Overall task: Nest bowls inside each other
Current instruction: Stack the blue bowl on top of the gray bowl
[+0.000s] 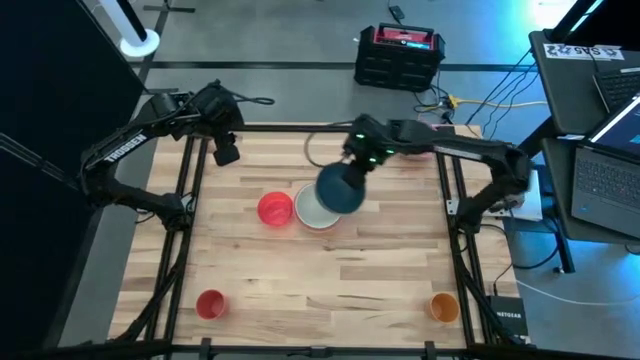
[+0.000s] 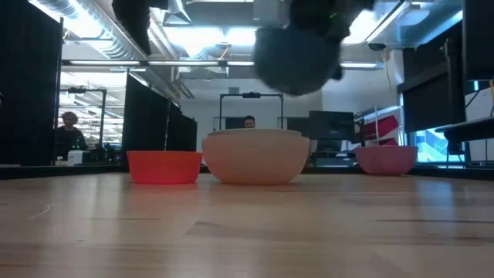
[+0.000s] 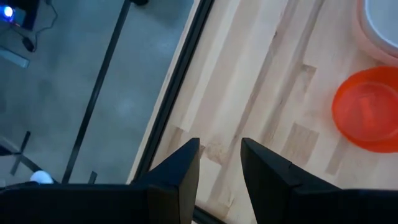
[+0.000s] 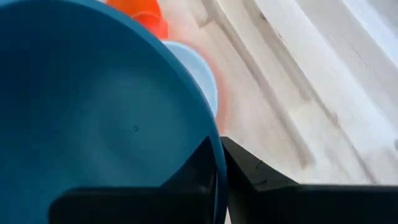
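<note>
Your right gripper [image 4: 217, 163] fingers pinch the teal bowl [image 1: 340, 187] by its rim only; it could tilt and miss the white bowl [image 1: 312, 212]. The left gripper [image 3: 219, 163] fingers are spread, near the counter's back left corner.

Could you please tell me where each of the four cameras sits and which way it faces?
High: overhead, angled down; both arms, table.
Low: table height, level toward the room; teal bowl aloft.
Left wrist: past the left gripper at the table edge, red bowl.
Right wrist: right gripper pinching the teal bowl's rim.
All but left wrist share the teal bowl.
</note>
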